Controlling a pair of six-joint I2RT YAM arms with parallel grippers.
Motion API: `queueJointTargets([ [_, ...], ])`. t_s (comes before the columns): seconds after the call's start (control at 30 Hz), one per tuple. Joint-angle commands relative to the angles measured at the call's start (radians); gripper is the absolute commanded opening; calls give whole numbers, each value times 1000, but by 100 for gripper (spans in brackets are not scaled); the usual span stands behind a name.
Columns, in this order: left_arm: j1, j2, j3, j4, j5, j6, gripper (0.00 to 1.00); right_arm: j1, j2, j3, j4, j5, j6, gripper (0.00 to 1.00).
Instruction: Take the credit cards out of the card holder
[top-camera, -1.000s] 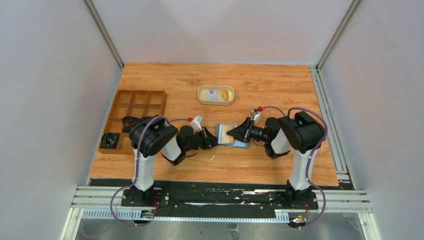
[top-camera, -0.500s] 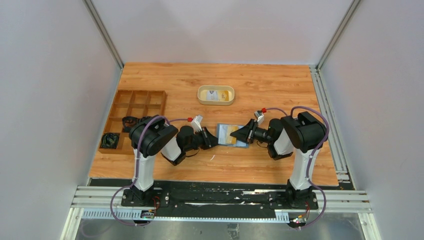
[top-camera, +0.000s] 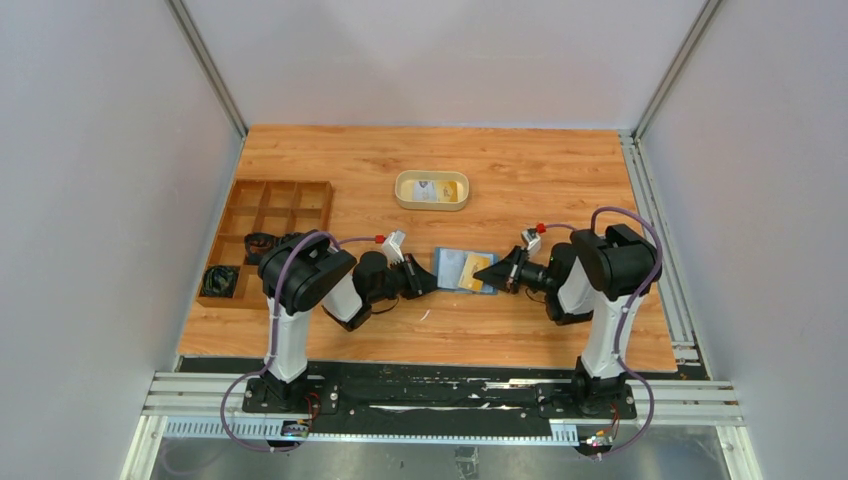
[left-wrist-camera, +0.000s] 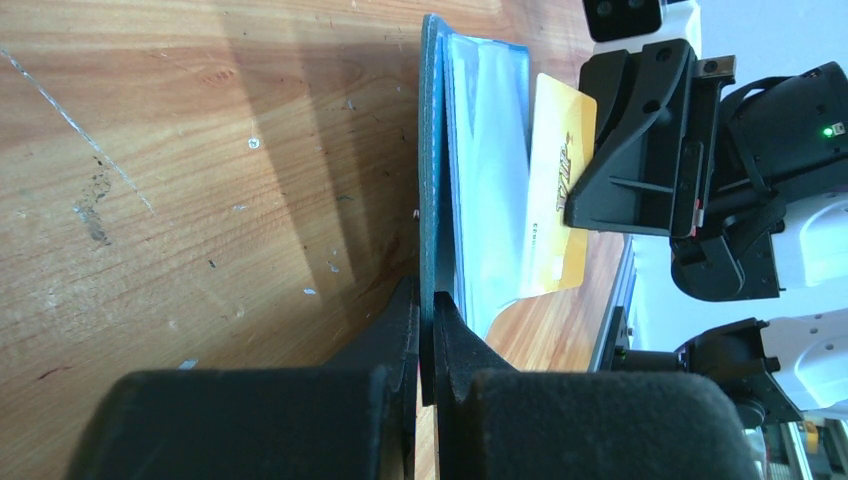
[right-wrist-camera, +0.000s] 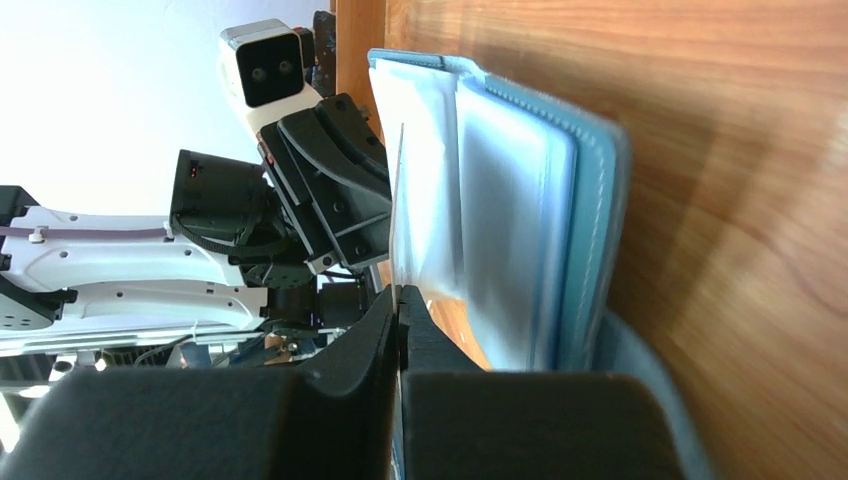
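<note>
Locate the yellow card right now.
Top view, centre of the table: the yellow credit card sticks out of the open card holder on its right side, pinched by the right gripper, while the left gripper clamps the holder's left edge.
</note>
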Motion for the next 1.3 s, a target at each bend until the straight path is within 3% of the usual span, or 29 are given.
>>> queueJointTargets([
  [0.0, -4, 45, -32, -198, -39, 54, 0, -65, -8, -44, 50, -100, -29, 0],
  [0.2, 10, -4, -65, -187, -57, 47, 0, -88, -105, -41, -30, -109, -34, 0],
  [0.33, 22, -60, -60, -245, -47, 47, 0, -80, -236, 45, -217, -84, -55, 0],
  [0.4, 26, -103, -47, -314, -56, 65, 0, -67, -332, 136, -463, -56, -150, 0],
  [0.53, 28, -213, 1, -528, -105, 136, 0, 6, -510, 496, -1298, 163, -632, 0],
  [0.57, 28, -239, 16, -582, -114, 153, 0, 21, -515, 586, -1419, 197, -688, 0],
  [0.77, 38, -334, 102, -822, -142, 222, 0, 24, -343, 994, -1711, 191, -741, 0],
  [1.0, 62, -369, 160, -944, -147, 256, 0, 35, -98, 1411, -1896, 224, -749, 0],
  [1.27, 123, -439, 176, -1069, -150, 324, 0, 85, 112, 1650, -1978, 305, -751, 0],
])
